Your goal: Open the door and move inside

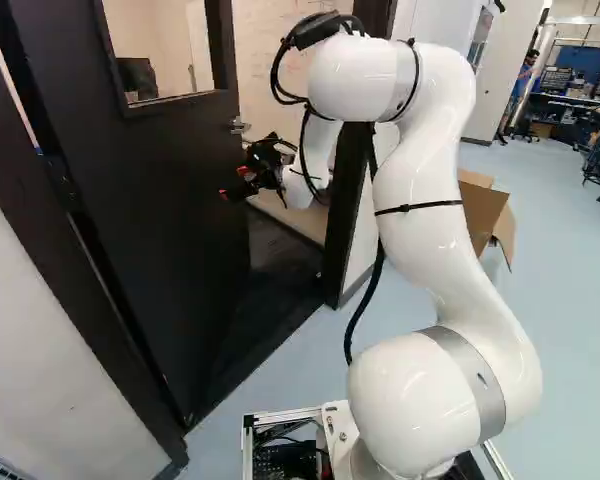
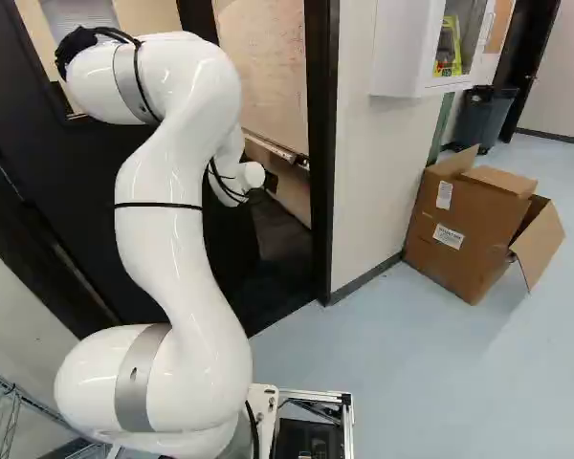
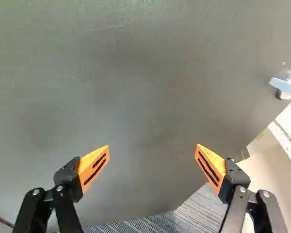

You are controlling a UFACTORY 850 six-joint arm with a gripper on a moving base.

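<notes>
In the left base view my gripper (image 1: 238,183) reaches through the doorway in front of the dark door (image 1: 165,220), which stands ajar, swung inward. A lever handle (image 1: 239,127) shows above the gripper near the door's free edge. The wrist view has the gripper (image 3: 152,150) with its orange-padded fingers wide apart and nothing between them; the door's flat face (image 3: 136,87) fills the view ahead of them. The handle (image 3: 287,86) appears off to one side there. Whether the gripper touches the door, I cannot tell.
The dark door frame (image 2: 322,153) rises just right of the arm, joined to a white wall (image 2: 368,182). Beyond the opening are dark floor and a whiteboard (image 2: 264,76). An open cardboard box (image 2: 469,229) sits on the floor by that wall, under a white wall cabinet (image 2: 407,48).
</notes>
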